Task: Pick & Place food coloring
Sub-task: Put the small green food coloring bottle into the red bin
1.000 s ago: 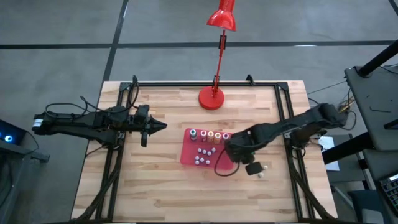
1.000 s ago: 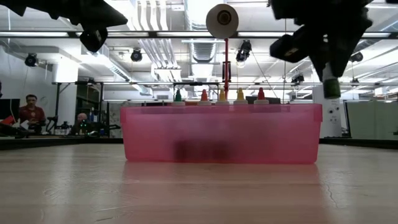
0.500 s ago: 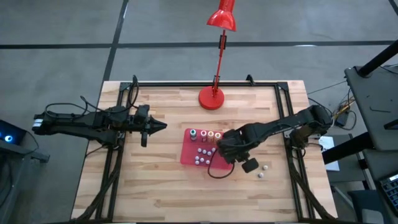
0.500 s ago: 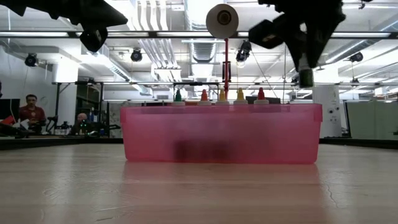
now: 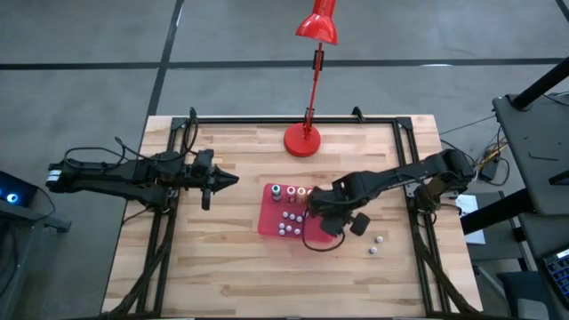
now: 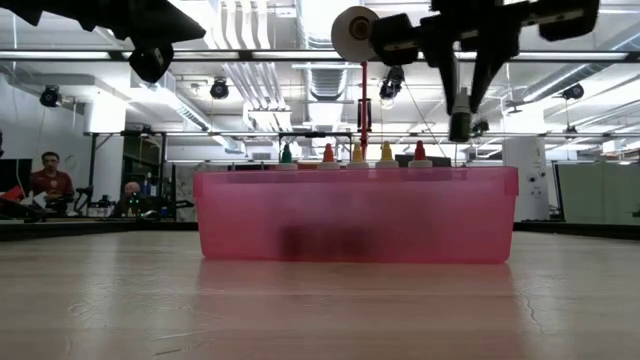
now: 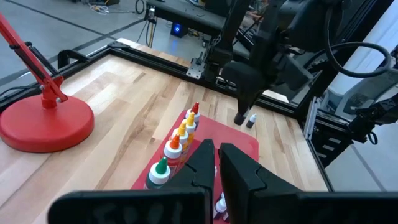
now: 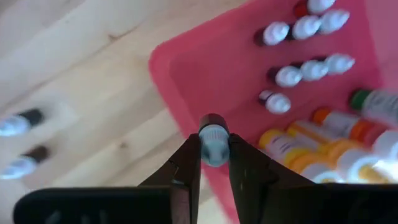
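over the red tray (image 5: 269,222) now, the right gripper (image 8: 214,163) hangs with its fingers clamped on one small pale-topped bottle (image 8: 214,140), carried above the tray's right edge and not yet set down

inside the tray a row of food coloring bottles (image 7: 177,139) with green, orange, yellow and red caps stands along one side, and a cluster of little white-capped bottles (image 8: 301,50) sits on the tray floor beside them, so a fair part of the job looks done already

out on the wooden table (image 5: 222,276), two more small bottles (image 5: 376,244) lie apart from the tray on the right arm's side, so by my reckoning this one goes in and then those two are left, if they belong in there too

across the table the left gripper (image 5: 226,180) waits well clear of the tray, jaws pressed together on nothing, beside the red lamp (image 5: 304,138) that stands at the far edge

from table height the carried bottle hangs above the tray's rim, not touching it
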You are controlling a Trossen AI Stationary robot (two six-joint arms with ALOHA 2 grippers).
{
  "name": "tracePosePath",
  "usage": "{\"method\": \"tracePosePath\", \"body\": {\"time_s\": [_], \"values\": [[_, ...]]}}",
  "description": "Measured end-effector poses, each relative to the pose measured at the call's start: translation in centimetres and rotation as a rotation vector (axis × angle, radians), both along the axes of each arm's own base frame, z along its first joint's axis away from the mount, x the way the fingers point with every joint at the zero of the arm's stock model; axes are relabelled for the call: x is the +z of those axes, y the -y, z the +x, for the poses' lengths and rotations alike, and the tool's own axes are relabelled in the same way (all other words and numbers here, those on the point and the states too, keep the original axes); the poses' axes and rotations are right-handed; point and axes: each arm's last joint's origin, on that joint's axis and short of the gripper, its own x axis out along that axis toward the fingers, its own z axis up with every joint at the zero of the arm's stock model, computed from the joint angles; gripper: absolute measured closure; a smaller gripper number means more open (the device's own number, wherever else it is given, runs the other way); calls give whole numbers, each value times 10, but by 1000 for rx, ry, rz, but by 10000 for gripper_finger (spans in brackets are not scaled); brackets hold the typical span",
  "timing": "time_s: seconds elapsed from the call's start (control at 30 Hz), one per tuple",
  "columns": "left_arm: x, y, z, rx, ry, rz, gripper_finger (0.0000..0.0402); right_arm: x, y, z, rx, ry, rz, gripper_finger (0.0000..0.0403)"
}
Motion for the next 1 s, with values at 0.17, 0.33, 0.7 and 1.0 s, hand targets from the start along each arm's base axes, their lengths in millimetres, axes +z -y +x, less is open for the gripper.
{"method": "tracePosePath", "body": {"time_s": [0.17, 0.33, 0.7, 1.0], "values": [[0, 0, 0, 0, 5, 0, 402, -1, 8, 7, 84, 58, -11, 349], [0, 0, 0, 0, 5, 0, 402, -4, 18, 16, 70, 103, -11, 349], [0, 0, 0, 0, 3, 0, 402, -36, 19, 31, 181, 29, -37, 349], [0, 0, 0, 1, 2, -1, 402, -55, 17, 40, 323, 9, -23, 349]]}}
